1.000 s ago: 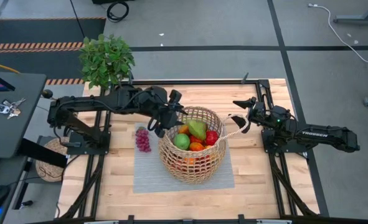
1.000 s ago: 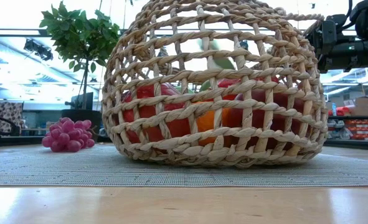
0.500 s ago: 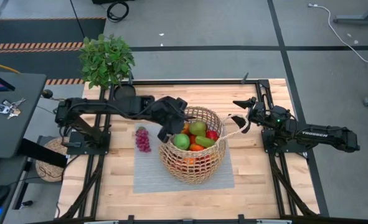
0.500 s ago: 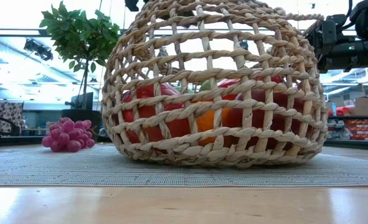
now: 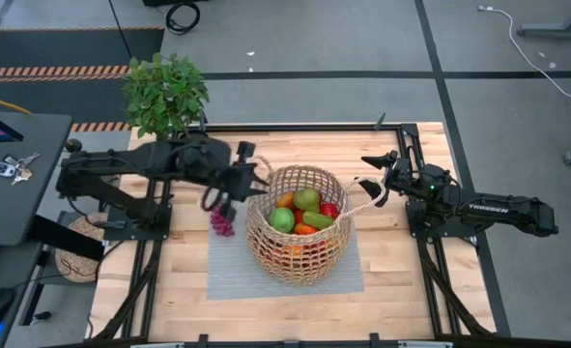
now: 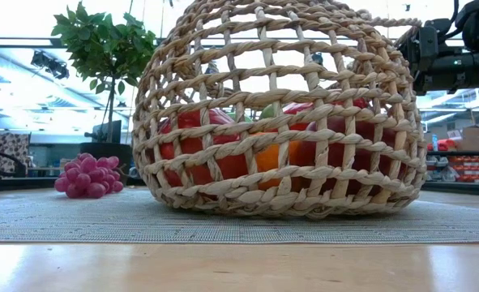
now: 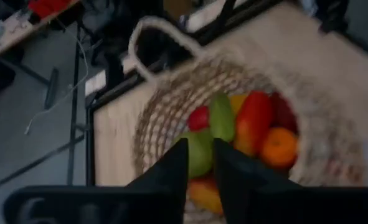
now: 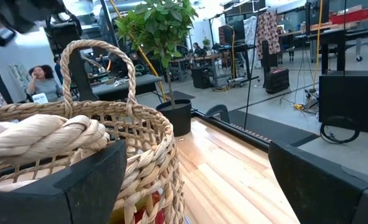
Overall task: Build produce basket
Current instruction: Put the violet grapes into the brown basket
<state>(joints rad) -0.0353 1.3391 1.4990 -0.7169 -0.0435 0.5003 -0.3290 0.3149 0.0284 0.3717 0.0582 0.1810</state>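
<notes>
The large round tan open-weave wicker basket (image 5: pixel 298 224) sits mid-table on a grey woven mat (image 5: pixel 229 271), already holding apples, a pear and oranges; the small bunch of purple grapes (image 5: pixel 221 217) lies on the mat just beside its left wall. The grapes look soft, light and easily crushed; I would pinch them gently at the stem or across the cluster's top. The left gripper (image 5: pixel 219 202) hovers high above the basket's left rim, its fingers nearly together and holding nothing; the right gripper (image 5: pixel 372 188) waits wide open around the basket's right loop handle (image 8: pixel 96 62).
</notes>
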